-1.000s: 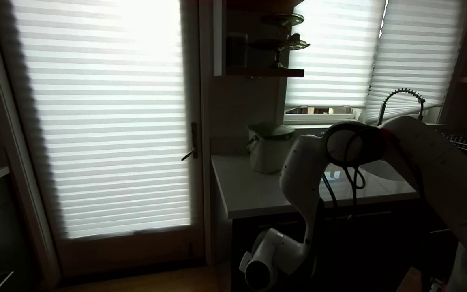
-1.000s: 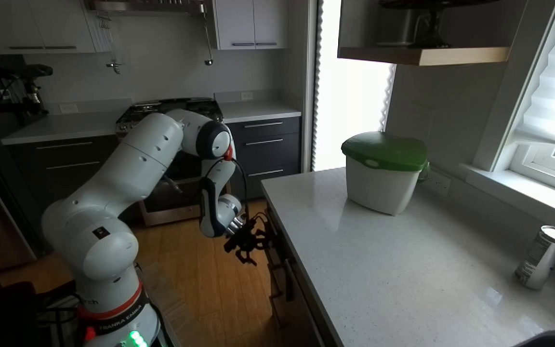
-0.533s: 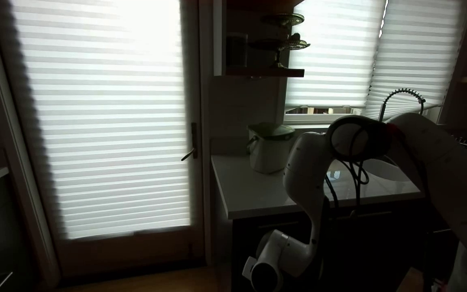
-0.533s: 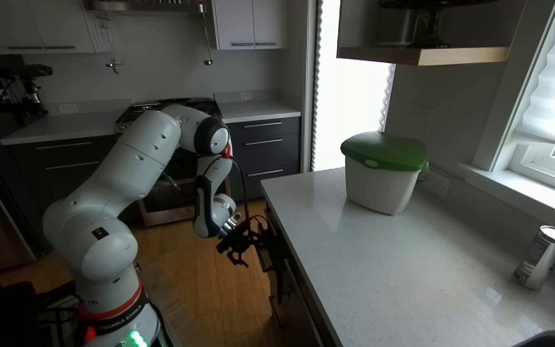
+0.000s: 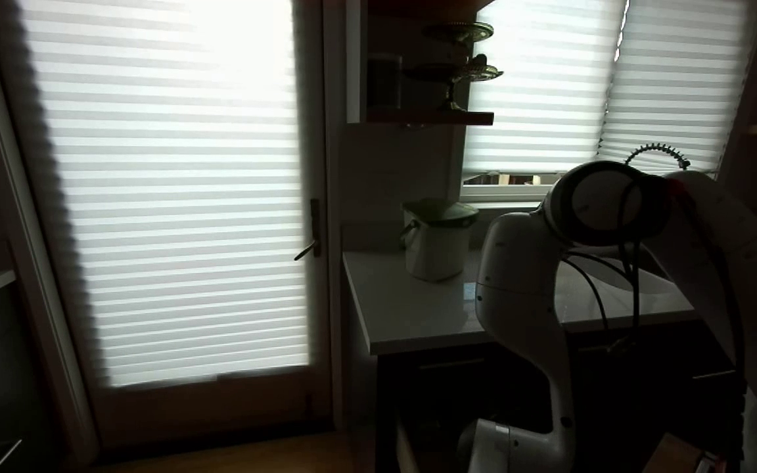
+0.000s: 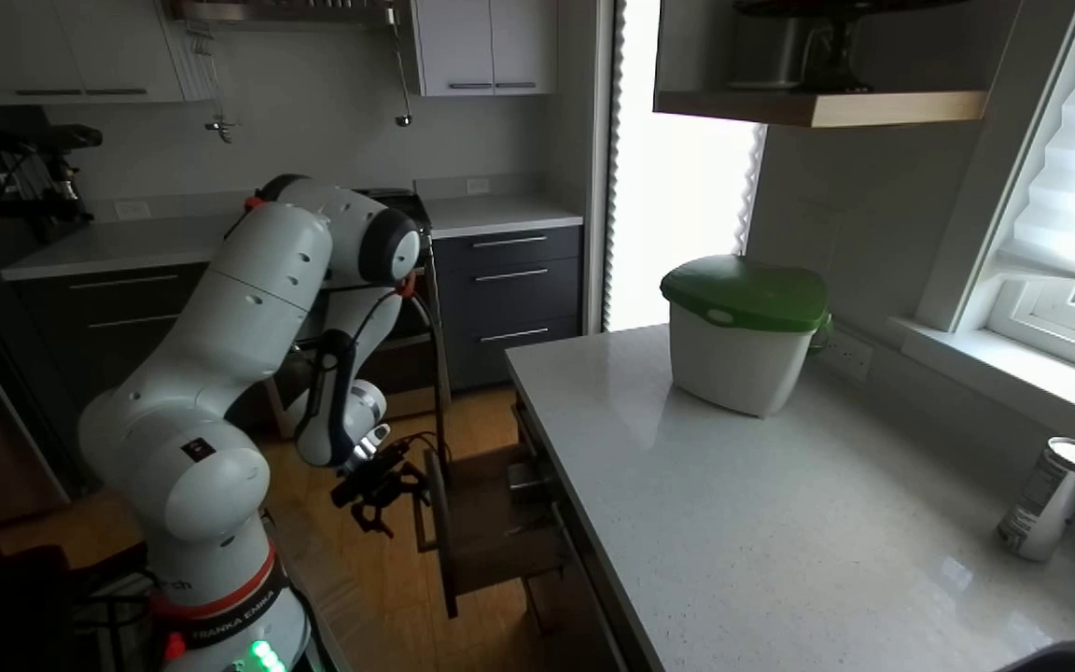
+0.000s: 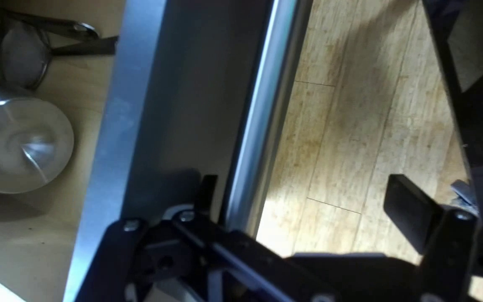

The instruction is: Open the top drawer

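Grn-lid bin point(image 6: 741, 350) & can point(image 6: 1053, 502) on pale ctr point(image 6: 817, 551) nr window point(image 6: 1025, 303)

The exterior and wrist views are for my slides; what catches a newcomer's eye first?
Likely the bright white pleated blind at left in an exterior view. Then, in an exterior view, the green-lidded white plastic bin on the pale worktop and the white robot arm beside an open dark-fronted drawer. In that drawer, the wrist view shows a shiny metal cylinder.

Dark drawer point(image 7: 199, 84), green lid point(image 6: 747, 291), striped blind point(image 5: 175, 197)
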{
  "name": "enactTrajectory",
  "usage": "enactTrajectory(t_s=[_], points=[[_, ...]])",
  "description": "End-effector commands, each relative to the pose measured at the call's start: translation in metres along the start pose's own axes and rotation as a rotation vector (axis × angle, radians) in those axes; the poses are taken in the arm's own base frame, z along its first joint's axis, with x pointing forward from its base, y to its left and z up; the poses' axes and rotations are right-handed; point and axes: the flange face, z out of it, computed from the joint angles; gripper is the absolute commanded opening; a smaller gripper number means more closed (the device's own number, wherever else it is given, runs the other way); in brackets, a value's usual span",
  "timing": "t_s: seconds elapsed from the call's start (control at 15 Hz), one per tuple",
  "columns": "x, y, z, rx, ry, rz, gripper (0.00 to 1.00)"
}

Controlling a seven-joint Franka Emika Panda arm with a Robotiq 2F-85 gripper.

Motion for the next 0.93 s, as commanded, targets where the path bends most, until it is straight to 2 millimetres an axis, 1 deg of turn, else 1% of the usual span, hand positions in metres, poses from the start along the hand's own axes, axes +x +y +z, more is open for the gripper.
enactTrajectory(t_s=[0.0, 0.13, 0.47, 0.67, 0.87], points=[[-0.041, -0.073, -0.022, 0.164, -0.013, 0.004, 1.00], [-0.050, -0.089, -0.039, 0.197, 0.017, 0.021, 1.00], [-0.060, -0.067, -0.032, 0.258, 0.003, 0.150, 1.00], [-0.060, -0.055, -0.035, 0.313, 0.046, 0.206, 1.00], [-0.068, -0.042, -0.045, 0.380, 0.087, 0.316, 1.00]])
